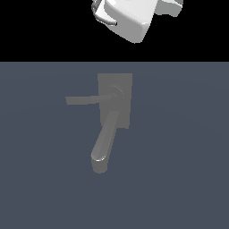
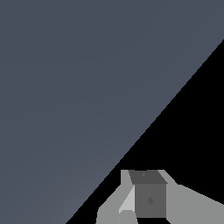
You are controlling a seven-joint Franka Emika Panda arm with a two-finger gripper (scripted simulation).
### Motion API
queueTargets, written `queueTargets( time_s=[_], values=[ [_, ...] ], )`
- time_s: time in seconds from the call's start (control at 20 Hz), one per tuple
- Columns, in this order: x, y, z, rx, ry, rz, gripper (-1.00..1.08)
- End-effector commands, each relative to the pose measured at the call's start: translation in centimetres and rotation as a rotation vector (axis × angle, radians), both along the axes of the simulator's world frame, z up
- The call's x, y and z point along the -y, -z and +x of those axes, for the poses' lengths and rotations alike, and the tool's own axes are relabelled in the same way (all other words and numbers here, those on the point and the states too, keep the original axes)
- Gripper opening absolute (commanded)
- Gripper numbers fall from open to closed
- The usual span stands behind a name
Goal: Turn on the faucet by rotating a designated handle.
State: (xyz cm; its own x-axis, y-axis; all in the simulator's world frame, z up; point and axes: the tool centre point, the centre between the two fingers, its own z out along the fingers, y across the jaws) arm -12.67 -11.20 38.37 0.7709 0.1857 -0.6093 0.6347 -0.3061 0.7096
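Observation:
The matte grey faucet lies on the blue-grey floor in the exterior view, its round hub set on a rectangular back plate. Its thick rounded spout runs toward the view's bottom. The handle, a thin flat lever, sticks out from the hub toward the exterior view's left. The arm's glossy white hand hangs at the top edge, well away from the faucet, and its fingers do not show there. In the wrist view my gripper shows grey fingers pressed together with no gap and nothing between them. The faucet is out of that view.
The blue-grey floor spreads around the faucet and ends in a straight edge against black background. The wrist view shows only floor and black void besides my gripper.

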Motion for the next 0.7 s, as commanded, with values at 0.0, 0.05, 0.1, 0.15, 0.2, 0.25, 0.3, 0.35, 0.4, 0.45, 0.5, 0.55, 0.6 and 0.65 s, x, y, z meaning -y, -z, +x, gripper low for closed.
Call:
queueTargets(
  time_s=[0.0,0.05,0.1,0.15,0.2,0.25,0.3,0.35,0.4,0.45,0.5,0.55,0.6,0.65],
  values=[
    [-0.1,0.4,0.9,-0.026,-0.045,-0.049,-1.0],
    [-0.1,0.6,1.2,-0.035,-0.061,-0.065,-1.0],
    [-0.2,0.7,1.5,-0.044,-0.076,-0.08,-1.0],
    [-0.2,0.9,1.8,-0.052,-0.09,-0.094,-1.0],
    [-0.3,1.0,2.1,-0.059,-0.103,-0.108,-1.0],
    [-0.4,1.1,2.3,-0.066,-0.115,-0.12,-1.0],
    [-0.4,1.3,2.6,-0.071,-0.127,-0.131,-1.0],
    [-0.5,1.4,2.8,-0.077,-0.138,-0.141,-1.0],
    [-0.5,1.5,3.0,-0.083,-0.147,-0.15,-1.0],
    [-0.6,1.6,3.1,-0.09,-0.155,-0.159,-1.0],
    [-0.6,1.8,3.3,-0.096,-0.163,-0.166,-1.0],
    [-0.7,1.9,3.4,-0.1,-0.169,-0.173,-1.0],
    [-0.7,1.9,3.5,-0.103,-0.175,-0.178,-1.0],
    [-0.7,2.0,3.6,-0.105,-0.18,-0.182,-1.0]
  ],
)
